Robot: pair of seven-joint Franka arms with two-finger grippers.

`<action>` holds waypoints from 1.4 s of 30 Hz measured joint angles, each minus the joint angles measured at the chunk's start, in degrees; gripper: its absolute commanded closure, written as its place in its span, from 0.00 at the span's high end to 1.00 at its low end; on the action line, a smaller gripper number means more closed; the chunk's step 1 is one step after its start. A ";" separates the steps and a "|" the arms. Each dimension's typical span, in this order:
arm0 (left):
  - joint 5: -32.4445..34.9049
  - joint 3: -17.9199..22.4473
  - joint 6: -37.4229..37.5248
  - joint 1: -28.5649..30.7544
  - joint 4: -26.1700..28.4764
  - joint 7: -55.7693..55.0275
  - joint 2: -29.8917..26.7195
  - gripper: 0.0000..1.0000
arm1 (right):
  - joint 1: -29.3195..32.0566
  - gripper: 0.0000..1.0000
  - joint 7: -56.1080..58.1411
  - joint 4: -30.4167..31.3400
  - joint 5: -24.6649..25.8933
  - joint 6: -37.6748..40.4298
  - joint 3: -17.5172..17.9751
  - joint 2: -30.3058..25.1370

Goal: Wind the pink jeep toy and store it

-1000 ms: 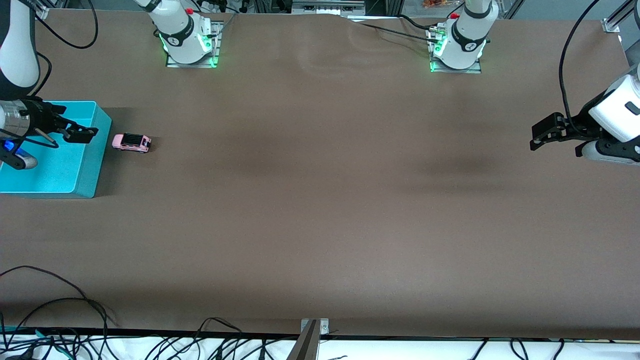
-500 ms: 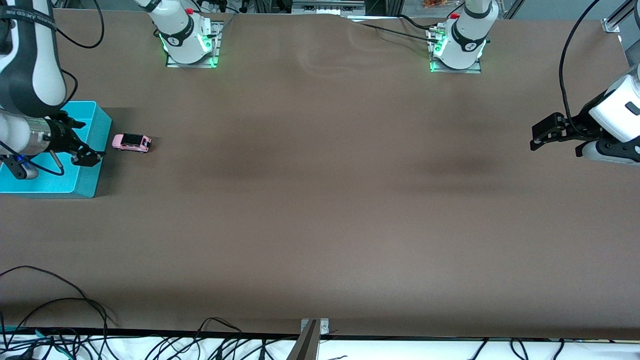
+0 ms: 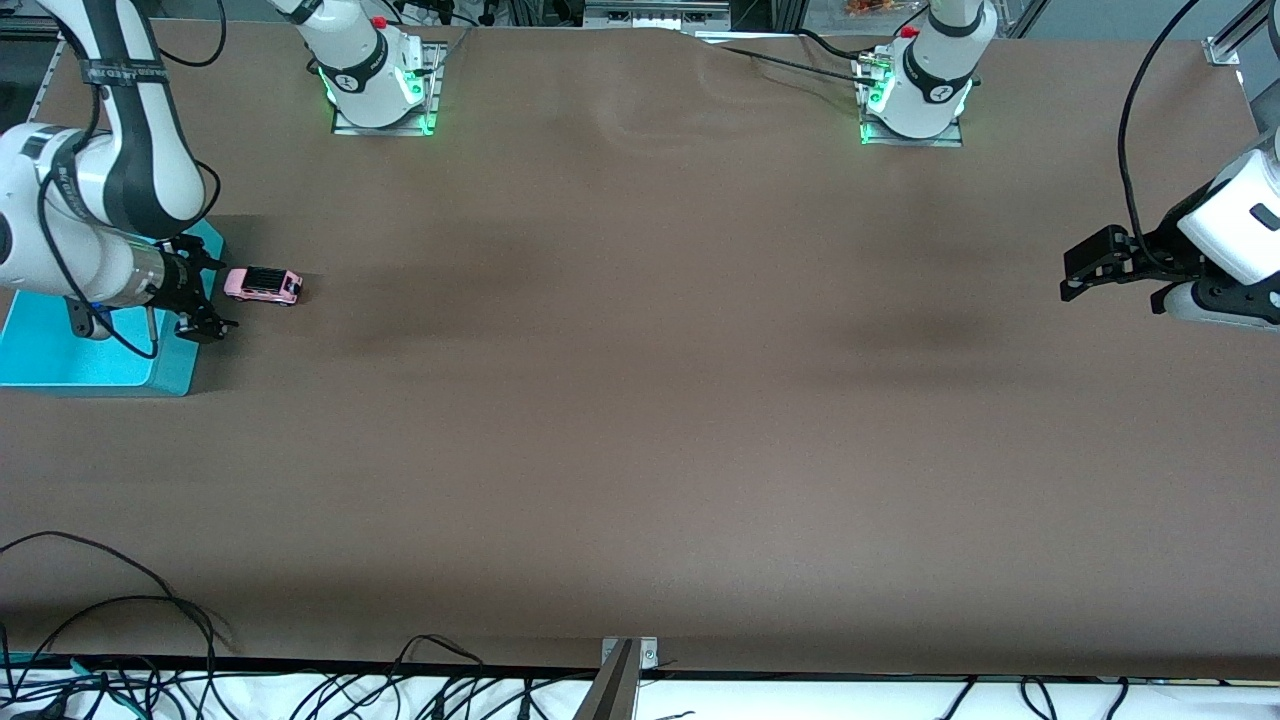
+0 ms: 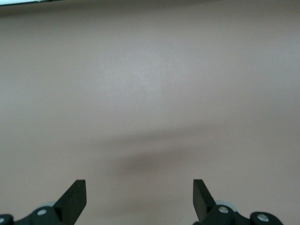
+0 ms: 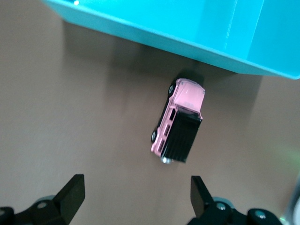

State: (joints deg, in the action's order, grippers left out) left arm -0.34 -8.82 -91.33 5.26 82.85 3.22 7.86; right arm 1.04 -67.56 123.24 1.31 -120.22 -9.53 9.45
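The pink jeep toy (image 3: 263, 285) stands on the brown table beside the turquoise bin (image 3: 60, 352), on the side toward the left arm's end. It also shows in the right wrist view (image 5: 179, 121), light pink with a black roof, close to the bin's wall (image 5: 187, 28). My right gripper (image 3: 203, 297) is open and empty, over the bin's corner next to the jeep and apart from it. My left gripper (image 3: 1080, 272) is open and empty, waiting over bare table at the left arm's end.
The two arm bases (image 3: 378, 90) (image 3: 915, 95) stand along the table's edge farthest from the front camera. Loose cables (image 3: 120, 640) lie along the edge nearest to that camera. The left wrist view shows only bare table (image 4: 150, 93).
My right arm has swung out from over the bin toward the jeep, and its gripper has come down beside the toy. The jeep and the left arm have not moved.
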 measured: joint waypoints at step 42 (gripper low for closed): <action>0.00 0.00 0.00 0.02 0.00 0.00 0.00 1.00 | 2.22 0.37 -9.80 21.45 -0.01 -32.81 -3.99 4.27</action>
State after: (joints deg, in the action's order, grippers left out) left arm -0.34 -8.81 -91.33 5.28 82.85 3.22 7.86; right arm 3.26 -77.36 144.69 1.31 -153.03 -13.52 13.72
